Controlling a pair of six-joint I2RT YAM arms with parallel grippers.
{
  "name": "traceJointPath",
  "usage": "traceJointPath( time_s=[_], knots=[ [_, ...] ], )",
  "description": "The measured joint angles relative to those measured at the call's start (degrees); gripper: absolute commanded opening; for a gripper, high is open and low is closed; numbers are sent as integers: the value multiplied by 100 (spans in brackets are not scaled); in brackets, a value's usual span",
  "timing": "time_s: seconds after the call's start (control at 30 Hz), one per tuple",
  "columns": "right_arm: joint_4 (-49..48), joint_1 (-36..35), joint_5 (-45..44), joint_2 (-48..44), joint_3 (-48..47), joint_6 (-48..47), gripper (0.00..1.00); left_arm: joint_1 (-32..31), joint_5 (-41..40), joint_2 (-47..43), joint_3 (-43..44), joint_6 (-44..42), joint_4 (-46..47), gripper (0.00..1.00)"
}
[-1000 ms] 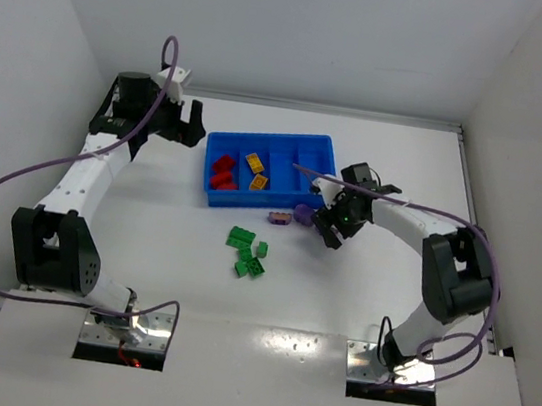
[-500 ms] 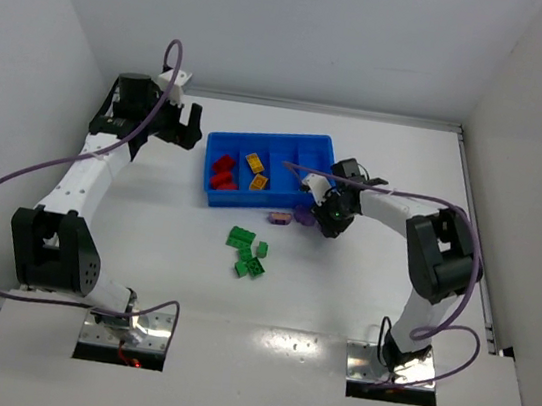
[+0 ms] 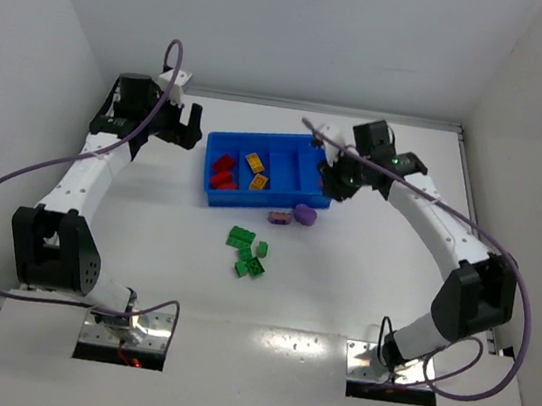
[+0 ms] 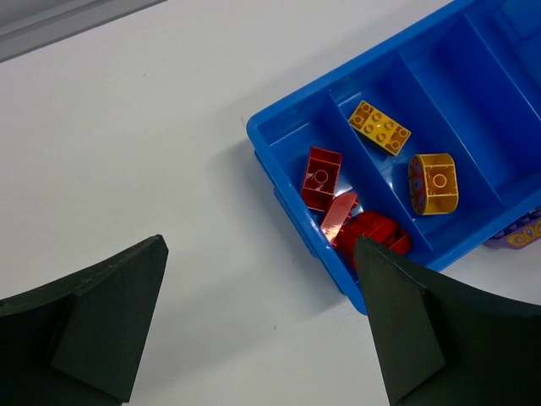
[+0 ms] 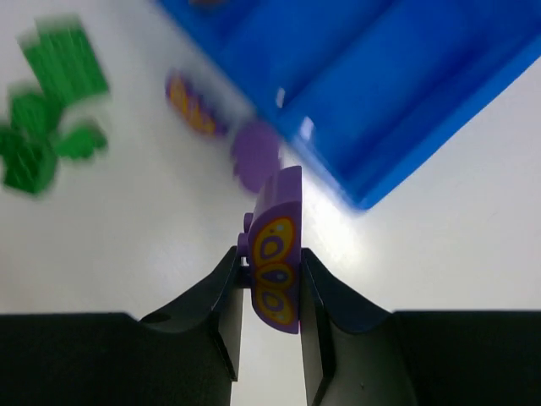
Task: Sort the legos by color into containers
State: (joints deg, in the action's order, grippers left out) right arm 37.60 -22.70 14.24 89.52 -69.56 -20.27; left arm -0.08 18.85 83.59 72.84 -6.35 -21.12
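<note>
Tabletop (image 3: 359,296): blue tray (image 3: 283,171), four compartments, sits mid-width toward the far edge.

My left pincer (image 4: 259,245) hangs off the tray's left end, jaws spread wide, nothing between them.

My right pincer (image 5: 270,254) is raised at the tray's right end, by its near right corner. It is pinching a purple brick (image 5: 275,245) with yellow ovals, held on edge.

Green bricks (image 3: 247,250): a loose cluster near the tabletop's centre, well clear of the tray.

Red bricks (image 4: 338,211): leftmost compartment.

Yellow bricks (image 4: 380,127): second compartment from the left, two pieces.

Plain purple piece (image 3: 305,213) and a patterned purple brick (image 3: 280,217): on the tabletop just beside the tray's near wall. Whether they touch each other, I cannot tell.
</note>
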Motion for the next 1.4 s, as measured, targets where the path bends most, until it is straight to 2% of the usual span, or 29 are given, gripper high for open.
traceJointPath(
  time_s=[0.13, 0.33, 0.4, 0.6, 0.7, 0.8, 0.83, 0.9, 0.93, 1.03, 1.2, 1.27, 1.3, 1.4],
  knots=[
    [-46, -7, 306, 448, -1661, 474, 6, -39, 4, 76, 2, 94, 17, 100],
    [-162, -44, 697, 2472, -3587, 1237, 6, -188, 31, 190, 7, 173, -15, 100],
    [-103, -61, 752, 3191, -3921, 1425, 6, -214, 31, 190, 15, 170, -22, 100],
    [109, -81, 793, 4133, -4085, 1657, 6, -227, 96, 168, 17, 90, -118, 100],
    [166, -92, 791, 4262, -4107, 1709, 13, -227, 284, 166, 17, 11, -264, 100],
    [177, -142, 809, 4269, -4153, 1709, 35, -238, 562, 166, 17, -101, -422, 100],
    [168, -160, 833, 4269, -4175, 1711, 51, -256, 647, 166, 17, -138, -461, 100],
    [140, -208, 859, 4269, -4205, 1729, 63, -302, 835, 153, 7, -238, -529, 100],
    [131, -227, 874, 4269, -4207, 1725, 67, -334, 916, 136, -4, -282, -557, 100],
    [118, -264, 898, 4266, -4207, 1733, 68, -463, 1215, 44, -81, -472, -586, 100],
    [52, -299, 756, 4135, -4207, 1934, 68, -907, 1585, -225, -402, -914, -693, 84],
    [13, -282, 442, 3908, -4177, 2057, 72, -1259, 1626, -258, -476, -1132, -726, 77],
    [-48, -258, 146, 3716, -4122, 2109, 77, -1486, 1622, -258, -498, -1235, -752, 67],
    [-291, -146, -846, 3023, -3904, 2205, 84, -2149, 1606, -192, -568, -1460, -798, 51]
  ],
)
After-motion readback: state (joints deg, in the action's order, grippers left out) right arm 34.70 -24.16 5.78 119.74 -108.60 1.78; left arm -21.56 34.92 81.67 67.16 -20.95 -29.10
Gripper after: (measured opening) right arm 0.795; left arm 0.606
